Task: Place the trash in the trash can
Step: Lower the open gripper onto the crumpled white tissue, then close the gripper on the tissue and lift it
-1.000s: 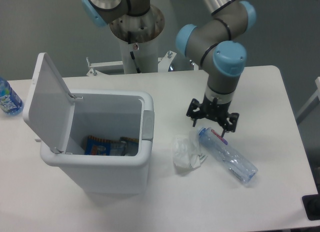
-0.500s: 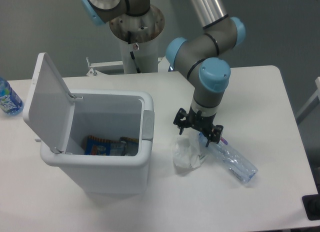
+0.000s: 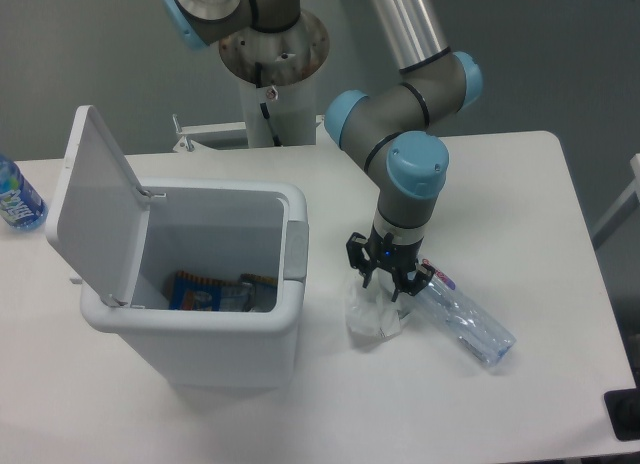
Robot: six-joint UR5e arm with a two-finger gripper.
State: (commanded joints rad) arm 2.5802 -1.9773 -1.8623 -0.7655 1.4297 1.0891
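A crumpled white paper wad (image 3: 372,312) lies on the table just right of the trash can (image 3: 200,314), a white bin with its lid (image 3: 92,199) swung open to the left. My gripper (image 3: 385,282) hangs directly over the wad's top, fingers open and pointing down, almost touching it. A crushed clear plastic bottle (image 3: 462,319) lies on the table to the right of the wad, its neck near my fingers. Inside the bin some colourful wrappers (image 3: 205,292) show at the bottom.
An upright bottle with a blue label (image 3: 15,196) stands at the table's far left edge. The robot's base column (image 3: 272,74) rises behind the bin. A dark object (image 3: 625,412) sits at the bottom right corner.
My gripper has moved left and down, from above the crushed bottle's neck to over the paper wad. Nothing else has moved.
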